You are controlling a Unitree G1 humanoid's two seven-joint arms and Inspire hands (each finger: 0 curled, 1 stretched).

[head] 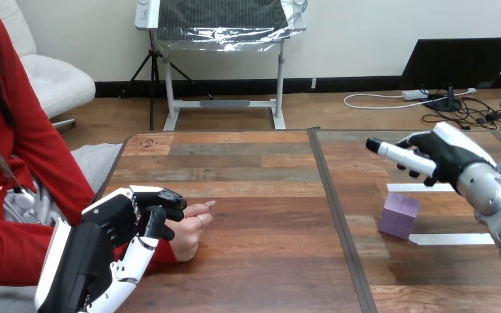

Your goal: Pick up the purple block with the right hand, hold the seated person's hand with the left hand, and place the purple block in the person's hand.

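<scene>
The purple block [399, 215] sits on the bench [261, 195] at the right of the frame, a little below centre. It lies between two strips of white tape [453, 238], and nothing touches it. The right hand [445, 156] hangs above it and slightly further back, in the upper right of the frame. Its fingers are stretched out toward the left and loosely spread, and they hold nothing. There is clear air between the hand and the block, so the pick-up has not begun.

At the lower left, the left hand [127, 218] overlaps, as seen from here, the person's hand [192, 235], which rests on the bench with its own fingers loosely curled inward. The robot's fingers are bent and, with the thumb, lie across that hand in the view. Whether they hold it, and how firm any hold is, cannot be told.

On this showing, it cannot be told whether the holding step is in place, while the block is not yet grasped, lifted or carried. The block and the person's hand are well apart, on opposite halves of the bench. The right hand has to come down, close on the block and bring it across to the left. The person's hand also seems to need turning or opening palm up before anything can be laid in it.
</scene>
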